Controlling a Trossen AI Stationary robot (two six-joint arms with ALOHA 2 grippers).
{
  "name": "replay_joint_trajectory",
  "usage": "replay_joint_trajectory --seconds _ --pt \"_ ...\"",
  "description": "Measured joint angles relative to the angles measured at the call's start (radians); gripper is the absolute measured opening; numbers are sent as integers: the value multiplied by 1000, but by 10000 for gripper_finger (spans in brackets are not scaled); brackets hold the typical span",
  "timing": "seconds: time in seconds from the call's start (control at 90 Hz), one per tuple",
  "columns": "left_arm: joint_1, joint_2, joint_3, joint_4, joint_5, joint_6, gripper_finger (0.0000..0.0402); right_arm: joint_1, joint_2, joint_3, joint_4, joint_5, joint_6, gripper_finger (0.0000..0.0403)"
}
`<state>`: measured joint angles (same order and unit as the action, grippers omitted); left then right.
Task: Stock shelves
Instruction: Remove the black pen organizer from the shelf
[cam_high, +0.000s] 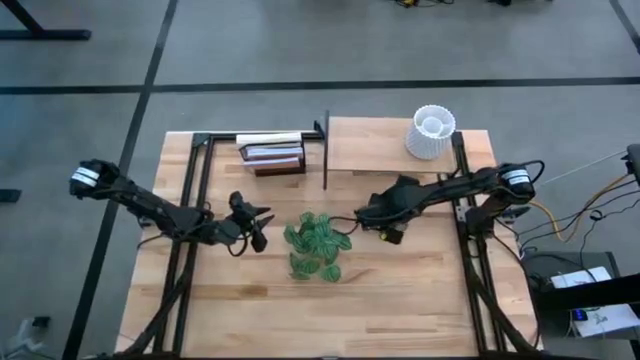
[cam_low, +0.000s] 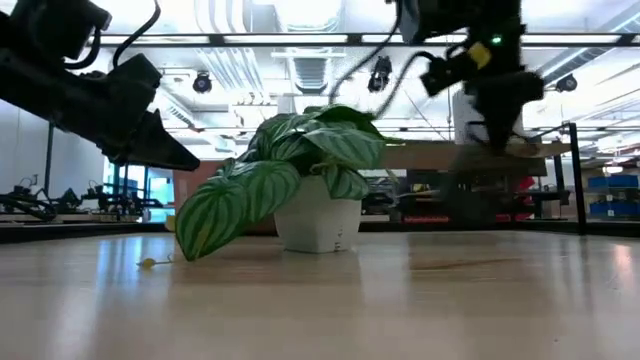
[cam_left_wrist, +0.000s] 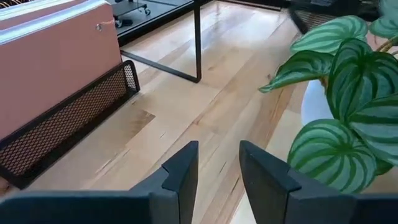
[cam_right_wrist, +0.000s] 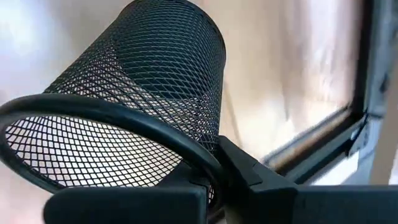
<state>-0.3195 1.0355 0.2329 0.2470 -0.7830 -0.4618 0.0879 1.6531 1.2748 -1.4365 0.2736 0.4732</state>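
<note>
The shelves (cam_high: 372, 146), a black frame with a pale board, stand at the table's far middle, with a white ribbed pot (cam_high: 431, 132) resting on the board. A leafy plant in a white pot (cam_high: 318, 246) stands on the tabletop at its middle. My right gripper (cam_high: 374, 216) hangs just right of the plant, above the table, shut on a black mesh cup (cam_right_wrist: 124, 99). My left gripper (cam_high: 252, 222) hovers open left of the plant; in its wrist view nothing lies between its fingers (cam_left_wrist: 217, 177). My right gripper has the mesh cup by its round rim (cam_right_wrist: 186, 149). One finger seems to lie inside the cup and one outside, though the fingers themselves cover the exact spot. The cup is lifted clear of the table and tilted, its closed bottom pointing away from the gripper.
A dark mesh book rack (cam_high: 270, 153) with books stands at the far left beside the shelves, also seen in the left wrist view (cam_left_wrist: 68, 124). A black shelf leg (cam_left_wrist: 197, 37) stands past it. Bare tabletop (cam_high: 400, 300) lies along the near side.
</note>
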Motion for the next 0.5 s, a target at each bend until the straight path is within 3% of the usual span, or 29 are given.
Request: replay_joint_trajectory --seconds 0.222,0.389,0.5 --pt "0 0 0 0 7 0 117 12 0 -4 -75 -163 79 0" --pt "0 0 0 0 10 0 123 43 -7 -32 -138 -184 62 0" --pt "0 0 0 -1 15 3 124 64 -17 -73 -130 -253 17 0"
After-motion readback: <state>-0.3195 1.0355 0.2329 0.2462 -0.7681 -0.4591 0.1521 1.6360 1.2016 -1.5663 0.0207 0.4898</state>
